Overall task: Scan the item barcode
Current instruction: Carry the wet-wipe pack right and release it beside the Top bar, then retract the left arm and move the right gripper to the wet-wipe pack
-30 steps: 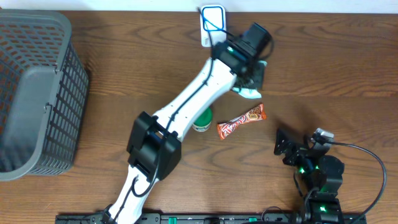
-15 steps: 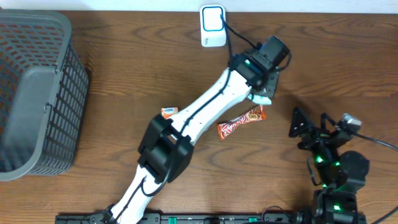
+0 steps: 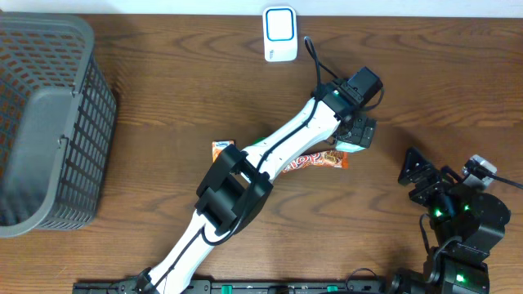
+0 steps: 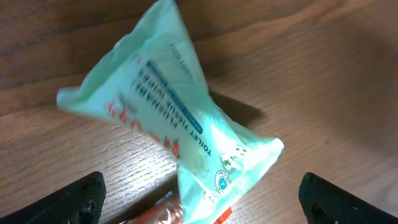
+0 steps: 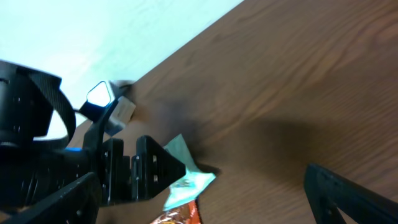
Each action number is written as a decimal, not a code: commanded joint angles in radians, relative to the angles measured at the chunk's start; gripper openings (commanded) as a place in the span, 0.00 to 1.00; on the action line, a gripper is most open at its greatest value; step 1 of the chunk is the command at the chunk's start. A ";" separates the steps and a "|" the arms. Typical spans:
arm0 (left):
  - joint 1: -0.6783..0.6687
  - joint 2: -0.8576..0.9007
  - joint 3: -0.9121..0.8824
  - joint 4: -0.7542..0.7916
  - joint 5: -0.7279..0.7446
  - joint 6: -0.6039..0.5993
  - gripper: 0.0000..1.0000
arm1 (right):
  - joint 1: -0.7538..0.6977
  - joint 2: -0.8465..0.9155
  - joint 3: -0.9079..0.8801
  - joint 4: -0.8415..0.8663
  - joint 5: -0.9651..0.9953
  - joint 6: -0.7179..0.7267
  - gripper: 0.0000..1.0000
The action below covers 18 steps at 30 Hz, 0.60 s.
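We see the white left arm (image 3: 270, 151) half covering a small orange packet (image 3: 221, 148) and an orange candy-bar wrapper (image 3: 331, 161). The mint-green plastic tissue pack (image 4: 180, 124) lies on the wooden table (image 3: 163, 82), overlapping that wrapper's end. The left gripper (image 4: 212, 200), closed a second ago, now stands spread wide. The right gripper (image 5: 199, 198) also gapes.

A dark brown wooden table (image 3: 163, 73) with a lengthwise grain carries everything. A grey plastic mesh basket (image 3: 45, 122) stands at its left end. A white barcode scanner (image 3: 279, 33) with a blue-outlined face sits at the far edge. Near the middle lie a small orange packet (image 3: 222, 149) and an orange candy bar (image 3: 315, 161), close together but apart. A mint-green wipes pack (image 4: 180, 118) lies crumpled on the wood, its lower end over the candy bar's end
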 commanded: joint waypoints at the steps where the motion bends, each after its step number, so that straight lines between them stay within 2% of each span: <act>1: 0.031 -0.116 0.035 -0.001 0.077 0.039 0.98 | -0.012 -0.002 0.026 -0.024 -0.055 -0.009 0.99; 4: 0.091 -0.238 0.037 -0.006 0.080 0.042 0.98 | -0.012 -0.002 0.026 -0.057 -0.039 -0.008 0.99; 7: 0.165 -0.348 0.037 -0.014 0.080 0.042 0.98 | -0.011 -0.001 0.026 -0.035 -0.082 0.045 0.99; 12: 0.323 -0.501 0.037 -0.013 0.080 0.042 0.98 | 0.027 0.033 0.027 -0.042 -0.156 0.042 0.99; 16: 0.450 -0.583 0.037 -0.016 0.080 0.042 0.98 | 0.116 0.145 0.060 -0.056 -0.091 0.005 0.99; 18: 0.513 -0.613 0.037 -0.030 0.080 0.042 0.98 | 0.188 0.259 0.126 -0.074 -0.043 -0.037 0.99</act>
